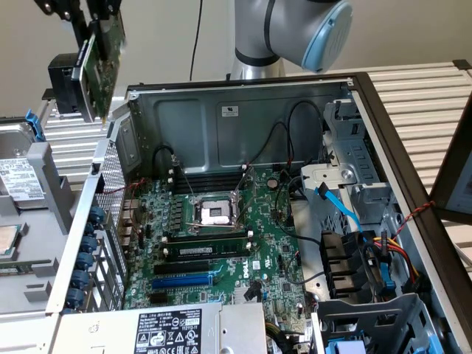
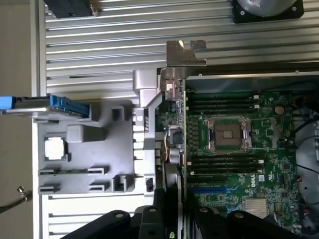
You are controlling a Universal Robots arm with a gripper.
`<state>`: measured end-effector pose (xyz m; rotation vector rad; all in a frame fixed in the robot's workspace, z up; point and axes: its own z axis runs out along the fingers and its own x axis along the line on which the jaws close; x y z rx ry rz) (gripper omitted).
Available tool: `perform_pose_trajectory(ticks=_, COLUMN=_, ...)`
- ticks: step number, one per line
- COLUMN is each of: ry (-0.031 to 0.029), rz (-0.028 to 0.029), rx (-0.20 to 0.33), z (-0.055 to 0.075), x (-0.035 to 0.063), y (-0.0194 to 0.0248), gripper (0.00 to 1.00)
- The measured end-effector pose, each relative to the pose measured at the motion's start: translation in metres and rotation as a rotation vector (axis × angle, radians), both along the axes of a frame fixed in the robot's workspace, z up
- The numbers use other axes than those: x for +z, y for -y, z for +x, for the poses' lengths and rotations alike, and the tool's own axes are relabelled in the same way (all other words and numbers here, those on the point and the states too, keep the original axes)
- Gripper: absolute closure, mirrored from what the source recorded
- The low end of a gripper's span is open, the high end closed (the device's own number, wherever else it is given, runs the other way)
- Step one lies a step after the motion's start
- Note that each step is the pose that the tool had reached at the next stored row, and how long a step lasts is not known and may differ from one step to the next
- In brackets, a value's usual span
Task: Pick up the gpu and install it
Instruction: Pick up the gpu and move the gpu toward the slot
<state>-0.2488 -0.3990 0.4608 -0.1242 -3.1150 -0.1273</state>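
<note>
The tool [image 1: 90, 23] gripped the gpu [image 1: 101, 66], a black-shrouded green card with a metal bracket, its jaws partly closed on it. It hung aloft above one corner of the open grey metal computer case [image 1: 192, 110]. This looked like the carrying step: the card was not yet lined up with a slot.

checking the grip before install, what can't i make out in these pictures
1. wrist view: the green-board gpu with metal bracket is edge-on, so its faces are hidden; the black gripper is cut by the picture's edge.
2. exterior view: the top edge cuts off the gripper above the gpu.
3. exterior view: the grey box with black label covers the green motherboard's near edge.
</note>
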Motion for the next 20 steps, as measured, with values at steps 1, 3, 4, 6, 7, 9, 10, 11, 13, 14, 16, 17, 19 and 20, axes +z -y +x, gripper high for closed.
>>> perform_pose_trajectory(ticks=1, ry=-0.0017, rz=0.0000, rx=0.000, z=0.005, x=0.0004, y=0.0004, gripper=0.73)
perform_pose_trajectory(ticks=3, ry=-0.0048, rz=0.0000, rx=0.000, z=0.013, x=0.0011, y=0.0010, gripper=0.73)
perform_pose_trajectory(ticks=4, ry=-0.0063, rz=0.0000, rx=0.000, z=0.018, x=0.0015, y=0.0014, gripper=0.73)
perform_pose_trajectory(ticks=6, ry=-0.0096, rz=-0.0001, rx=0.000, z=0.027, x=0.0022, y=0.0020, gripper=0.73)
perform_pose_trajectory(ticks=7, ry=-0.0113, rz=-0.0001, rx=0.000, z=0.031, x=0.0025, y=0.0023, gripper=0.73)
perform_pose_trajectory(ticks=9, ry=-0.0148, rz=-0.0001, rx=0.000, z=0.039, x=0.0031, y=0.0029, gripper=0.73)
perform_pose_trajectory(ticks=10, ry=-0.0166, rz=0.0000, rx=0.000, z=0.044, x=0.0034, y=0.0032, gripper=0.73)
perform_pose_trajectory(ticks=11, ry=-0.0185, rz=-0.0001, rx=0.000, z=0.048, x=0.0037, y=0.0035, gripper=0.73)
perform_pose_trajectory(ticks=13, ry=-0.0222, rz=0.0000, rx=0.000, z=0.056, x=0.0043, y=0.0040, gripper=0.73)
perform_pose_trajectory(ticks=14, ry=-0.0241, rz=0.0000, rx=0.000, z=0.060, x=0.0045, y=0.0042, gripper=0.73)
perform_pose_trajectory(ticks=16, ry=-0.0275, rz=-0.0001, rx=0.000, z=0.069, x=0.0049, y=0.0046, gripper=0.73)
perform_pose_trajectory(ticks=17, ry=-0.0290, rz=0.0000, rx=0.000, z=0.073, x=0.0049, y=0.0046, gripper=0.73)
perform_pose_trajectory(ticks=19, ry=-0.0321, rz=0.0000, rx=0.000, z=0.082, x=0.0049, y=0.0047, gripper=0.73)
perform_pose_trajectory(ticks=20, ry=-0.0338, rz=0.0000, rx=0.000, z=0.086, x=0.0049, y=0.0047, gripper=0.73)
